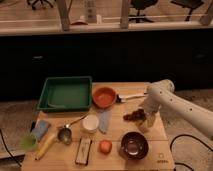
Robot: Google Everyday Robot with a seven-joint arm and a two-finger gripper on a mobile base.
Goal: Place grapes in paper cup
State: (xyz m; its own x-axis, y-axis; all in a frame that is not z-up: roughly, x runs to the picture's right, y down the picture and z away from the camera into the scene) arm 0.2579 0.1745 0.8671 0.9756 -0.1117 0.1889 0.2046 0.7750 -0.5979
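The grapes (133, 116) were a small, knobbly, dark purple-brown cluster at the right-hand part of the wooden table (117, 161). They lay right against the left side of the gripper (143, 121). Whether the gripper was clamped on the bunch or merely beside it could not be told, nor whether the bunch rested on the wood.

The paper cup (90, 123) stood well apart from them to the left, near the middle of the table. It was short, round and cream-white, with a pale inside and its open mouth facing up. A flat, grey-blue strip (104, 120) lay just beside it on the right.

The arm (172, 102) was smooth, white and tubular. It came in from the lower right, rose to a rounded elbow over the table's right edge, then bent down and leftward so that the gripper pointed at the tabletop.

A dark maroon bowl (133, 145), round and glossy, sat in front of the gripper near the table's front edge. A shallow orange bowl (104, 96) stood at the back, and a utensil with a pale handle (131, 97) lay just to its right. A rectangular green tray (65, 93) with raised walls took up the back left.

On the left side were a small metal scoop (65, 134), a blue block (40, 129), a long yellow object (46, 145) and a pale green cup (29, 142). Along the front edge lay a small round orange-red fruit (105, 146) and a flat rectangular block (83, 151).
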